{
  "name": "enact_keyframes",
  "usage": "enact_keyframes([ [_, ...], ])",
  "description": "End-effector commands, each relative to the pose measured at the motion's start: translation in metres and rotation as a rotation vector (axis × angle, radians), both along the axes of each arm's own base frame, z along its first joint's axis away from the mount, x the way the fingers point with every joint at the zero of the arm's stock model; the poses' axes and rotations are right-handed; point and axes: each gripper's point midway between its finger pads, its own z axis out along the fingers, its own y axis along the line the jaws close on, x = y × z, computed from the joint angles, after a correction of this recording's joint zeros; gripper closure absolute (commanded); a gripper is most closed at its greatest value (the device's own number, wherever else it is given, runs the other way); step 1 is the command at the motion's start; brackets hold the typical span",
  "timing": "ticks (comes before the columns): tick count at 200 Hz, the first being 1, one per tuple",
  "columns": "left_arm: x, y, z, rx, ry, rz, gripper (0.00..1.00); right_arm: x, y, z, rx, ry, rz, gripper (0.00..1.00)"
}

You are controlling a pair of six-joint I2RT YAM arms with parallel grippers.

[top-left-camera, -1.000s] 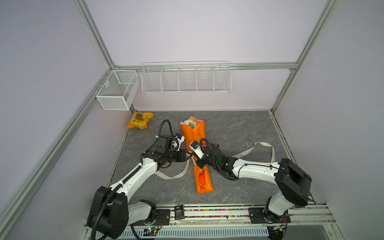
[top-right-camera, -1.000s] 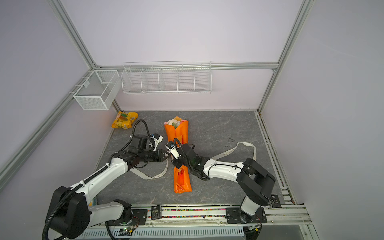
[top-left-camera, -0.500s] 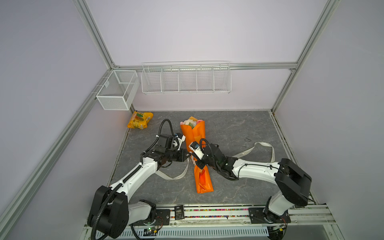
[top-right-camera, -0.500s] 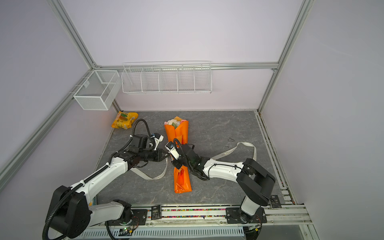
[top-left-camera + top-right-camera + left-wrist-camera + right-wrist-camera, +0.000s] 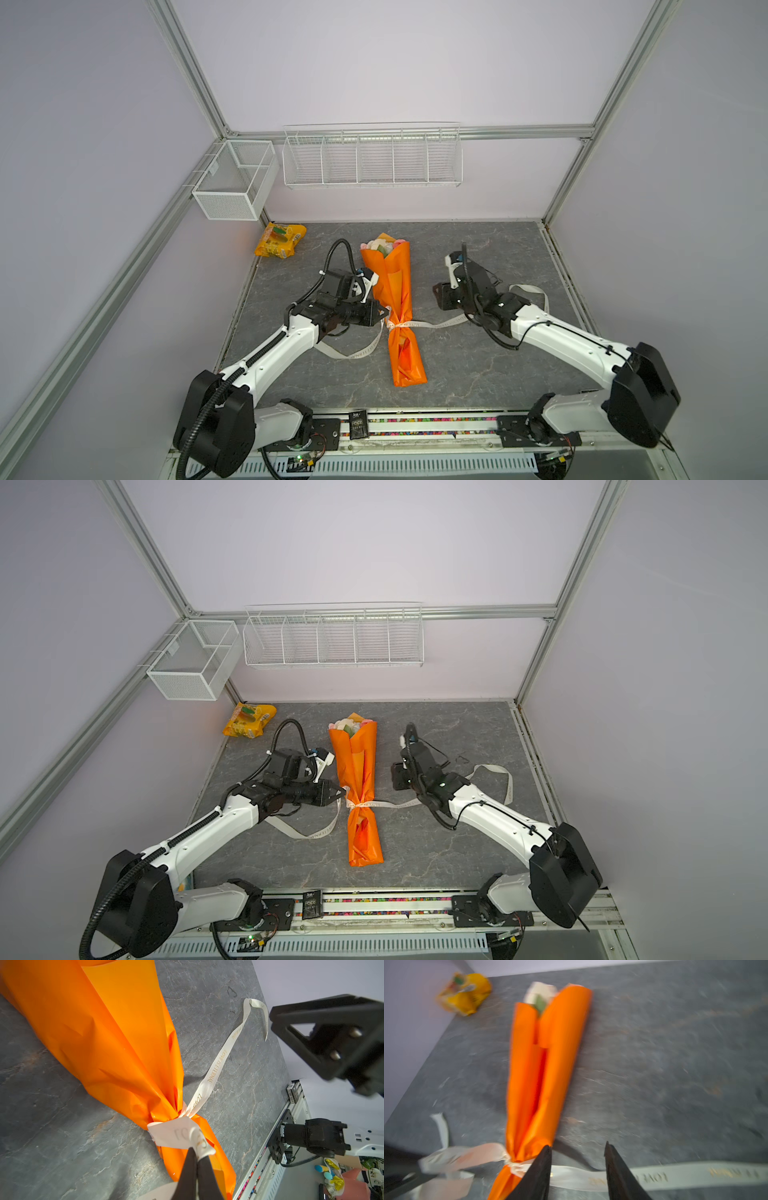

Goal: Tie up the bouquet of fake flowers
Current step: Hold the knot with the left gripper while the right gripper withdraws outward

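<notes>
Shows the bouquet of fake flowers point(image 5: 392, 291) lengthwise in the middle of the table point(image 5: 478, 365), blooms rearward. Has the ribbon point(image 5: 440, 323) round its waist, tails running left and right. Puts the left gripper point(image 5: 384, 312) against the ribbon at the bouquet's left, the right gripper point(image 5: 441, 297) apart at its right, the snack packet point(image 5: 279, 240) back-left.

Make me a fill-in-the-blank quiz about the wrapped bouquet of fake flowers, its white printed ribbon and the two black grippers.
The white printed ribbon is tied around the ______ paper wrap of the bouquet of fake flowers.
The left gripper is ______ on the ribbon beside the knot.
The right gripper has its jaws ______, holding nothing.
The yellow-orange plastic snack packet lies near the far ______ corner of the grey stone-look table.
Missing words: orange; shut; open; left.
</notes>
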Motion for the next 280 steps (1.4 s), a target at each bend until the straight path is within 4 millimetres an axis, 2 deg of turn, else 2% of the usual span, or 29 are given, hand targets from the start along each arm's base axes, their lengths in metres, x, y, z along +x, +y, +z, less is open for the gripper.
enact_keyframes([
  [1,0.001,-0.001,0.005,0.019,-0.015,0.002,1.0,-0.05,-0.085,-0.074,-0.027,0.372,-0.32,0.55],
  [19,0.002,0.0,0.005,0.028,-0.012,0.003,1.0,-0.05,-0.133,-0.076,-0.054,0.419,-0.456,0.55],
  [25,0.002,0.0,0.005,0.029,-0.015,0.005,1.0,-0.047,-0.143,-0.074,-0.057,0.412,-0.476,0.54],
  [37,0.002,0.0,0.006,0.031,-0.02,0.004,1.0,-0.039,-0.159,-0.073,-0.057,0.4,-0.509,0.42],
  [47,0.003,0.001,0.006,0.037,-0.025,0.006,1.0,-0.03,-0.168,-0.075,-0.021,0.426,-0.514,0.43],
  [58,0.002,0.002,0.003,0.044,-0.022,0.007,1.0,-0.023,-0.17,-0.078,-0.019,0.44,-0.494,0.44],
  [61,0.002,0.002,0.003,0.044,-0.022,0.007,1.0,-0.014,-0.17,-0.071,-0.018,0.421,-0.488,0.45],
  [69,0.002,0.002,0.002,0.044,-0.018,0.005,1.0,-0.006,-0.172,-0.071,-0.037,0.419,-0.49,0.44],
  [105,0.003,0.001,0.002,0.048,-0.016,-0.002,1.0,0.023,-0.173,-0.089,-0.071,0.477,-0.481,0.44],
  [148,0.005,0.002,0.001,0.051,-0.026,0.015,1.0,0.027,-0.167,-0.122,-0.087,0.604,-0.465,0.44],
  [167,0.005,-0.001,-0.002,0.049,-0.026,0.011,1.0,0.032,-0.167,-0.13,-0.1,0.609,-0.451,0.45],
  [184,0.004,-0.002,-0.006,0.054,-0.017,0.008,1.0,0.036,-0.166,-0.133,-0.114,0.617,-0.431,0.52],
  [195,0.004,-0.003,-0.007,0.058,-0.005,0.003,1.0,0.038,-0.165,-0.133,-0.118,0.618,-0.417,0.66],
  [207,0.004,-0.003,-0.009,0.065,-0.001,0.001,1.0,0.039,-0.165,-0.132,-0.124,0.615,-0.408,0.77],
  [212,0.004,-0.003,-0.009,0.07,0.0,0.003,1.0,0.039,-0.165,-0.129,-0.13,0.61,-0.404,0.82],
  [225,0.005,-0.001,-0.01,0.079,-0.005,0.011,1.0,0.043,-0.163,-0.115,-0.151,0.571,-0.387,0.87],
  [237,0.006,-0.001,-0.009,0.08,-0.016,0.015,1.0,0.05,-0.15,-0.092,-0.139,0.508,-0.338,0.91],
  [250,0.006,-0.001,-0.007,0.076,-0.027,0.015,1.0,0.056,-0.134,-0.062,-0.139,0.428,-0.29,0.91],
  [254,0.006,-0.001,-0.006,0.074,-0.031,0.013,1.0,0.057,-0.117,-0.052,-0.142,0.398,-0.244,0.91],
  [267,0.006,-0.001,-0.005,0.07,-0.046,0.019,1.0,0.062,-0.09,-0.023,-0.141,0.314,-0.173,0.91],
  [280,0.006,-0.002,-0.002,0.058,-0.066,0.019,1.0,0.067,-0.052,0.006,-0.104,0.242,-0.076,0.9],
])
